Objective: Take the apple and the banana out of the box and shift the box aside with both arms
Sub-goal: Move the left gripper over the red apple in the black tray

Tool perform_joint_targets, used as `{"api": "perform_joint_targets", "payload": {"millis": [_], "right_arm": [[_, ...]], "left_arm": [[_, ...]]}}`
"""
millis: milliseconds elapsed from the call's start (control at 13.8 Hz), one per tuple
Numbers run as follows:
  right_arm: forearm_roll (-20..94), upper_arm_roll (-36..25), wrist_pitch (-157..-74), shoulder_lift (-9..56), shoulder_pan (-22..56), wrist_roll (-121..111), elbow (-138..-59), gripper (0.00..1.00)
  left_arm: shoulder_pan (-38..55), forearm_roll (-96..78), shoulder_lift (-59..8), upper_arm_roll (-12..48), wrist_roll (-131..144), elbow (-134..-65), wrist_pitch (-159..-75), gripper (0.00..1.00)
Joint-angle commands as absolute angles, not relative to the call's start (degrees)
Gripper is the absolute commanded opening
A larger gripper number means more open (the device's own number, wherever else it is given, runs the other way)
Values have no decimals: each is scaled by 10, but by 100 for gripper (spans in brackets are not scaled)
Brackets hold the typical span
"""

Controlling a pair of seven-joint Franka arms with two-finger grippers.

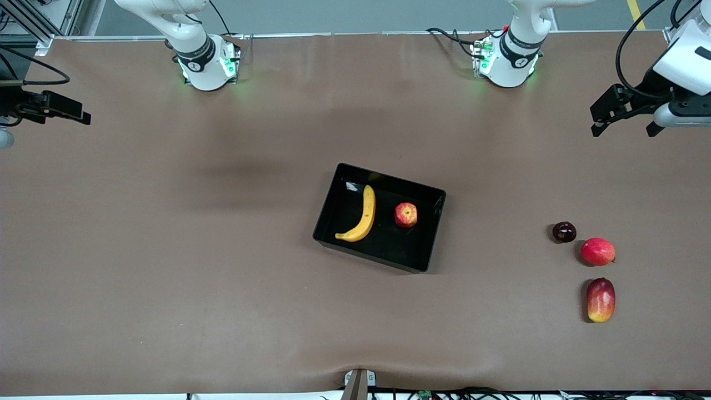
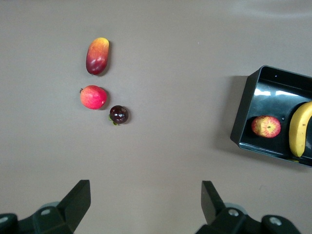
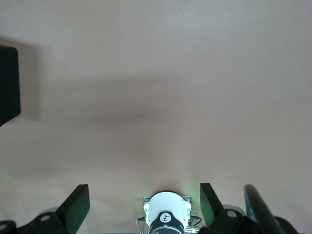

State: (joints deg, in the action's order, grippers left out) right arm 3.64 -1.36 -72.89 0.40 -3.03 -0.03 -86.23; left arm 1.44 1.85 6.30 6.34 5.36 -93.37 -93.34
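The glossy black box (image 1: 373, 260) stands at the middle of the table. The yellow banana (image 1: 364, 216) lies in it toward the right arm's end, and the red apple (image 1: 405, 215) sits beside it in the box. My left gripper (image 1: 623, 131) hangs open and empty over the table's edge at the left arm's end. Its wrist view shows the open fingers (image 2: 80, 197), the box (image 2: 243, 122), the apple (image 2: 265, 126) and the banana (image 2: 300, 129). My right gripper (image 1: 78, 114) is open and empty over the right arm's end of the table; its wrist view shows the gripper (image 3: 145, 195) and a corner of the box (image 3: 9, 83).
A dark plum (image 1: 564, 231), a round red fruit (image 1: 597, 251) and an oblong red-yellow mango (image 1: 600, 300) lie on the table toward the left arm's end. They also show in the left wrist view: plum (image 2: 119, 114), round fruit (image 2: 93, 97), mango (image 2: 97, 55).
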Motion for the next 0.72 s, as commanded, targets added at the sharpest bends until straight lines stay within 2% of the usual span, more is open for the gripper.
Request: {"api": "perform_joint_targets", "payload": {"millis": [0,361,650], "right_arm": [[49,-6,-729,-3,-40,1,-868,100],[49,-6,-732,1,-43,1,-869,100],[50,-6,-730,2,-44,1,-868,100]], "left_arm": [[9,6,56,66,47,-919,-922,100],[11,5,53,65,47,-914,-922,100],[29,11,-9,101,55,-915,-936,100]]}}
